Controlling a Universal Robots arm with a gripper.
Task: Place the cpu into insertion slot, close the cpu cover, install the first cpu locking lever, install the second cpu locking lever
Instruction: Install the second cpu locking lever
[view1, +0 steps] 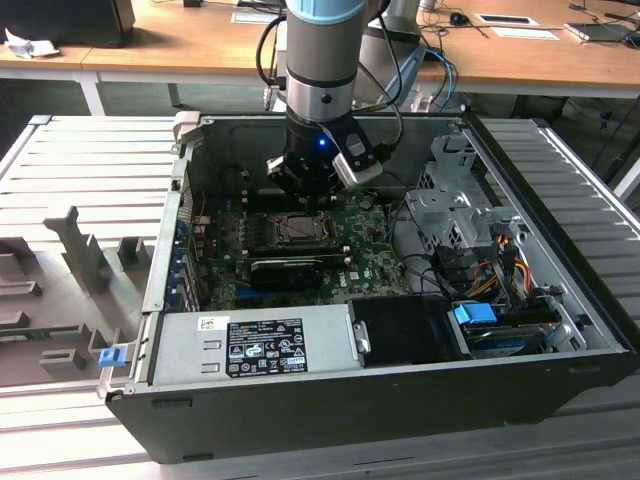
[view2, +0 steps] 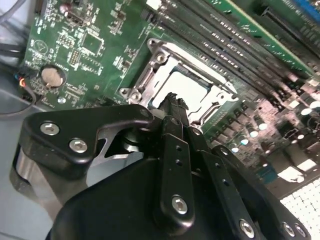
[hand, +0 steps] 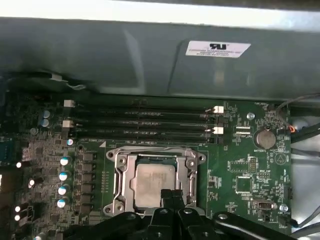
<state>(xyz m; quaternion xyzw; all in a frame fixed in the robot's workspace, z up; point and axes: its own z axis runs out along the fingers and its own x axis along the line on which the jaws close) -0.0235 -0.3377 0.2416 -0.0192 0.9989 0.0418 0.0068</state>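
The cpu (hand: 154, 183) lies flat in the socket on the green motherboard, its pale silvery top facing up; it also shows in the second wrist view (view2: 189, 86) and as a small square in the exterior view (view1: 299, 229). The cpu cover (hand: 121, 173), a grey metal frame, lies down around the chip, its frame edge (view2: 150, 70) bright. My gripper (hand: 170, 195) is shut with nothing between its fingers, its tip (view2: 173, 99) hovering just above one edge of the socket. From outside, the gripper (view1: 305, 190) hangs inside the open case. Whether the locking levers are latched I cannot tell.
Black memory slots (hand: 140, 122) run beside the socket. A black graphics card (view1: 288, 268) sits just in front of it. The power supply (view1: 255, 345), a grey drive cage (view1: 450, 205) and loose cables (view1: 490, 270) crowd the case. A coin battery (hand: 264, 138) sits nearby.
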